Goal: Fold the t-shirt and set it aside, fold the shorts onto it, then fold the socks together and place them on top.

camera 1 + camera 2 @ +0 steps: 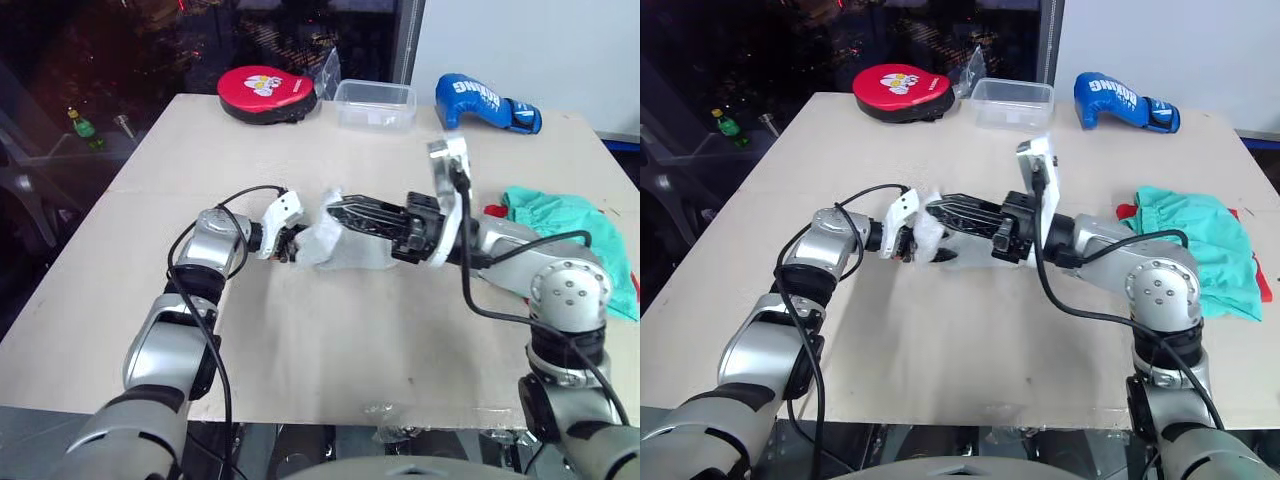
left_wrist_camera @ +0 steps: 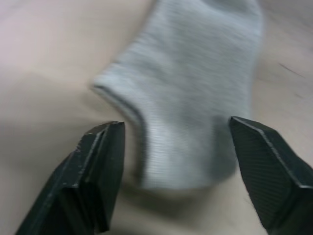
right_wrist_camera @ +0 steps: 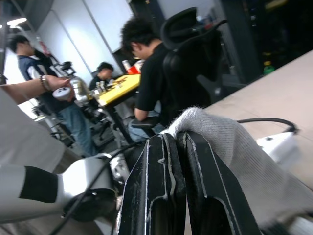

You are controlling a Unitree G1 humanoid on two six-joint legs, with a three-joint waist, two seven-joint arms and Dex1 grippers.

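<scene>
Left fingers (image 2: 176,171) spread wide around socks (image 2: 190,88); right fingers (image 3: 177,142) pinch them.

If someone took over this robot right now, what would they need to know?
Left gripper: open, fingers either side of a grey sock lying on the table.
Right gripper: shut on a sock, lifted at mid-table.
Shorts: in a heap on the robot's right, over the red t-shirt, which only peeks out.
Done: shirt and shorts stacked; how neatly folded is unclear.
Left: pair the socks, fold them, place them on the shorts.
</scene>
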